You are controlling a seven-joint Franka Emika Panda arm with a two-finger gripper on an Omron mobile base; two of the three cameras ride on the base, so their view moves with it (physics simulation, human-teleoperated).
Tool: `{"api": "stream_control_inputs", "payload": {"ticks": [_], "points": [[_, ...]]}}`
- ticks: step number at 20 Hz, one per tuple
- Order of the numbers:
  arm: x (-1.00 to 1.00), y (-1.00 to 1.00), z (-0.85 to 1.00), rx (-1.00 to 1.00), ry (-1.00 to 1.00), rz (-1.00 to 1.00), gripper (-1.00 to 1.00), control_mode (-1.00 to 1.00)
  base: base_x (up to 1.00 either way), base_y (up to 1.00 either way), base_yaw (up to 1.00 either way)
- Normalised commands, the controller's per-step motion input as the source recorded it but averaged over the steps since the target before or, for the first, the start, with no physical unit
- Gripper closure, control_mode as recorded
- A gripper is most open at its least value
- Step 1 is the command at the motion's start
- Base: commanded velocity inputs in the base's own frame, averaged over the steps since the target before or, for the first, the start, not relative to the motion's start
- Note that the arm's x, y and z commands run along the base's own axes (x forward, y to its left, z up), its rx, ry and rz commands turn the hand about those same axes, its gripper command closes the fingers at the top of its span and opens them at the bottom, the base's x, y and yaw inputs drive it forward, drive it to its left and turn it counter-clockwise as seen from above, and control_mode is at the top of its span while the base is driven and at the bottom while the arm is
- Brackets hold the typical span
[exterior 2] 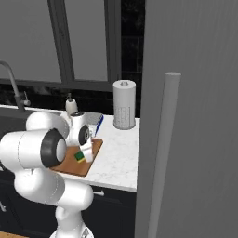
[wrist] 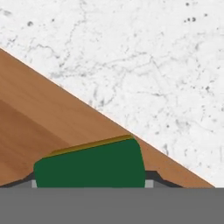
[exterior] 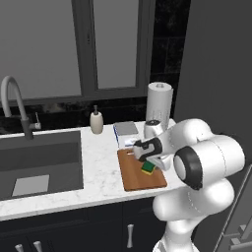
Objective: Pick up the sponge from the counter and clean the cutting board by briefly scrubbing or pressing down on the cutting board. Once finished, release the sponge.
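The gripper (exterior: pixel 149 167) is low over the cutting board (exterior: pixel 138 179) and squeezes the sponge (exterior: pixel 147 169) between its two fingers. The sponge sits on the board, close to the board's right edge, green side showing. Past that edge lies bare white counter (wrist: pixel 144 65). More open counter runs left toward the sink (exterior: pixel 39 162). A grey box (exterior: pixel 126 129) and a paper towel roll (exterior: pixel 160 101) stand behind the board. The finger tips are mostly hidden by the sponge.
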Motion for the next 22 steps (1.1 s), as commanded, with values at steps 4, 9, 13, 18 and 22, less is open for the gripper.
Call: {"api": "stream_control_inputs", "payload": {"ticks": [4,9,13,18,22], "points": [[-0.44,0.52,-0.36,0.0,0.03,0.0,1.0,-1.0,0.0,0.0,0.0],[-0.23,0.73,-0.57,-0.04,-0.01,0.0,1.0,-1.0,0.0,0.0,0.0],[-0.51,0.23,-0.77,-0.11,-0.21,-0.01,1.0,-1.0,0.0,0.0,0.0],[-0.94,0.0,-0.51,-0.03,-0.11,-0.01,1.0,-1.0,0.0,0.0,0.0],[-0.77,-0.12,-0.41,0.0,0.04,0.0,1.0,-1.0,0.0,0.0,0.0]]}}
